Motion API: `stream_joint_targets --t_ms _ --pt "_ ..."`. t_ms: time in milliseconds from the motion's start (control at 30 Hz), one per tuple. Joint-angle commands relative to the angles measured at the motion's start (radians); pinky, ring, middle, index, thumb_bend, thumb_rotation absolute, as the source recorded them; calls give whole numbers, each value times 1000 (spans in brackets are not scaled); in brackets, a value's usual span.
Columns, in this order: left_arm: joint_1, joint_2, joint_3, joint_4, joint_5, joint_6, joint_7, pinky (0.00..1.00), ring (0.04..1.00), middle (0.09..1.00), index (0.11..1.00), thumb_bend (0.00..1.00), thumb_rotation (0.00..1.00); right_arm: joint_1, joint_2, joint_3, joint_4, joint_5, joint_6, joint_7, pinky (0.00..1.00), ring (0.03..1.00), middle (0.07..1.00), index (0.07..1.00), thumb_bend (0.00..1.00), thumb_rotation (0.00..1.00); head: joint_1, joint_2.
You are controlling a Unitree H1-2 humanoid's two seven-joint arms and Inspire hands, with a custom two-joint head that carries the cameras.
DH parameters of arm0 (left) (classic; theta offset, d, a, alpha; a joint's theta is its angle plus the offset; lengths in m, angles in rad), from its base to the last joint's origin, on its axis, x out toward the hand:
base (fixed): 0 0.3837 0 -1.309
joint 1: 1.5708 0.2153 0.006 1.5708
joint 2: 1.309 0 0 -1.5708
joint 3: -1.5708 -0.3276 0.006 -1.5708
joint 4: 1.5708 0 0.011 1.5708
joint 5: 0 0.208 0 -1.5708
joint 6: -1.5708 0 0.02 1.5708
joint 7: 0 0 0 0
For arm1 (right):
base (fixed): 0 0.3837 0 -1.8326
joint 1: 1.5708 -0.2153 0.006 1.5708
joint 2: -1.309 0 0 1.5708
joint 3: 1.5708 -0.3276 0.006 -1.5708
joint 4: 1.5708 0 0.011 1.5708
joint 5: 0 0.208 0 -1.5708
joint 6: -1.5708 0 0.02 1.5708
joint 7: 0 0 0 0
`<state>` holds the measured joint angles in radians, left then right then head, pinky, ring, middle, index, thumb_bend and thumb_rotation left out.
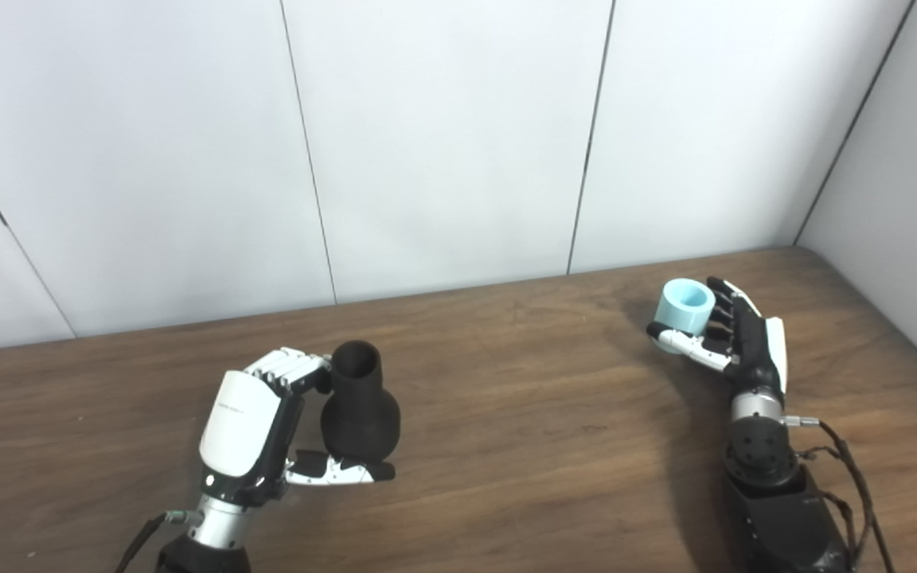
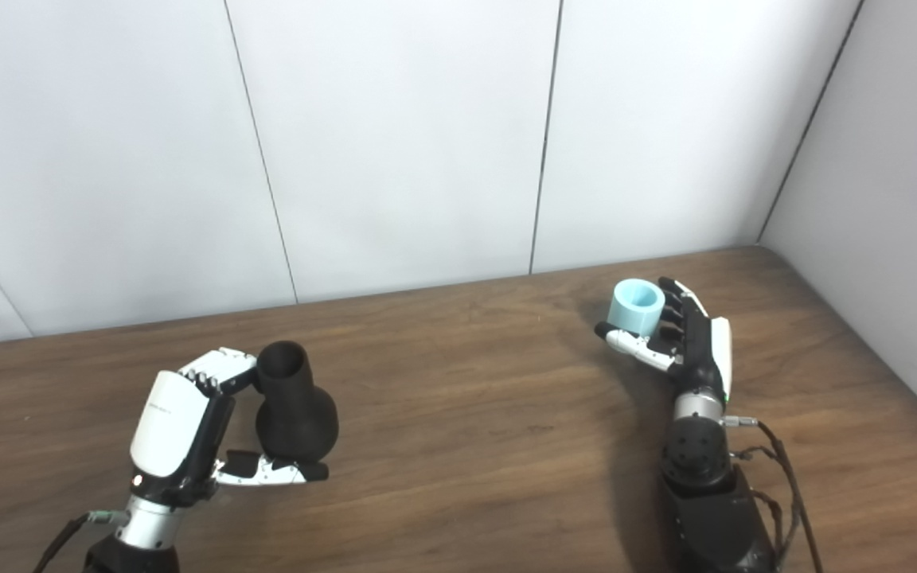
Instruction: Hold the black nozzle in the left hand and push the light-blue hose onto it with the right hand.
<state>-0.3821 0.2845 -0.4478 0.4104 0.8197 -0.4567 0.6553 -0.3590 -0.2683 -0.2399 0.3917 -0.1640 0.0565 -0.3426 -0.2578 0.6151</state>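
on the near left of the wooden table [image 1: 506, 414] the left hand [image 1: 255, 426] is wrapped around the black nozzle [image 1: 359, 406], fingers curled against its narrow neck and the thumb lying under its bulbous base. the nozzle stands upright with its open mouth facing up, and whether its base rests on the wood or is just clear of it i cannot tell. over at the far right, the right hand [image 2: 677, 338] is around the light-blue hose [image 2: 635, 305], a short stubby tube, not yet gripped between thumb and fingers with its open end turned up and slightly toward the camera. the two parts are well apart, with bare wood between them.

as i judge it, only the left grasp is made and the step in hand is closing the right hand on the hose; no mating has begun. the next move calls for the right hand to carry the hose leftward across the table and turn it so its bore faces down over the nozzle's neck, while the left hand keeps the nozzle steady. the bore and neck will need to line up squarely before any push, or the hose may catch on the rim.
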Motion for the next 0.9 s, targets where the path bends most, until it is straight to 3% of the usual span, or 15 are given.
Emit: stream_joint_targets --t_ms 0,200,333,533,867 --pt "144 -32 -38 145 -40 -13 9 589 456 437 510 522 0 -46 -15 9 -5 7 -29 11 716 785 807 805 918 257 6 0" --pt "159 -64 -21 174 -80 -11 -38 599 473 441 510 523 0 -53 -20 10 13 9 -52 10 696 767 793 797 908 231 28 -3" --pt "167 -85 2 182 -88 3 -68 601 487 447 507 523 0 -56 -27 18 3 -5 -31 11 685 754 781 795 907 249 39 -6" --pt "166 -103 24 206 -67 14 -71 592 494 458 501 524 0 -67 -38 30 24 -21 -48 -4 646 712 742 754 920 266 46 -9" --pt "169 -104 27 199 -40 32 -65 592 490 449 507 524 0 -91 -22 13 42 -10 -58 -51 559 638 656 671 894 132 40 -8"
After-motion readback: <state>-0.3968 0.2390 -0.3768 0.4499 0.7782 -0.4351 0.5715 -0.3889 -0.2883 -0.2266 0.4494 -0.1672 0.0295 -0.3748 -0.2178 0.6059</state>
